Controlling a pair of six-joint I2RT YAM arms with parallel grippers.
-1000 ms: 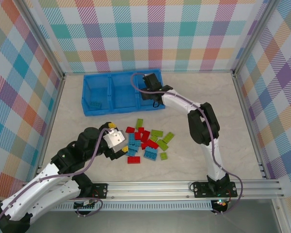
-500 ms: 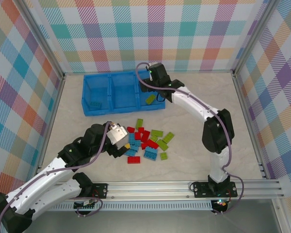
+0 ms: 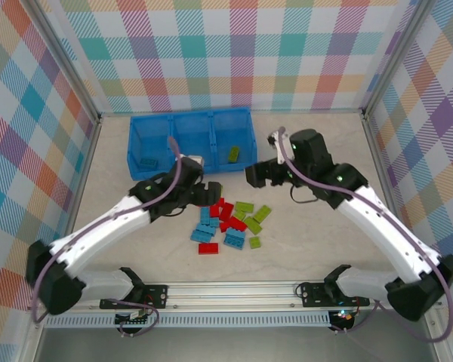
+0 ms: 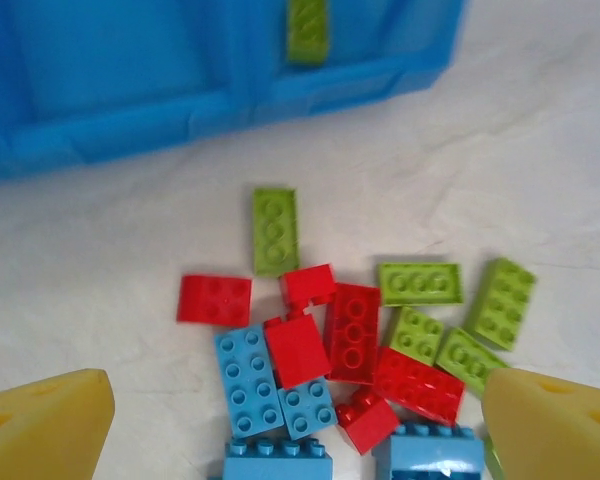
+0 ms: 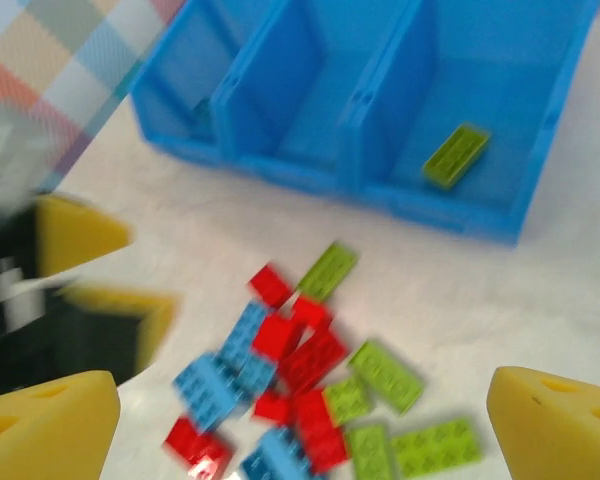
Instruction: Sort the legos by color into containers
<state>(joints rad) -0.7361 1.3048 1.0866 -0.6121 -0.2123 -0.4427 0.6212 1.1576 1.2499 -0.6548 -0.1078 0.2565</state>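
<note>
Pale marbled bench (image 3: 302,249), plaid walls (image 3: 234,53) all round; left end effector (image 3: 204,190) spread above the legos (image 3: 230,222), right end effector (image 3: 255,175) spread by the blue tray (image 3: 189,115).

A pale, marble-patterned tabletop (image 3: 287,249) covers the floor of the booth. Pastel plaid walls enclose it: the back wall (image 3: 241,53) at 12 o'clock, the left wall (image 3: 30,151) at 9 and the right wall (image 3: 438,136) at 3. Slim metal posts (image 3: 60,60) stand in the two far corners. An aluminium rail (image 3: 241,290) runs along the edge at 6 o'clock.
</note>
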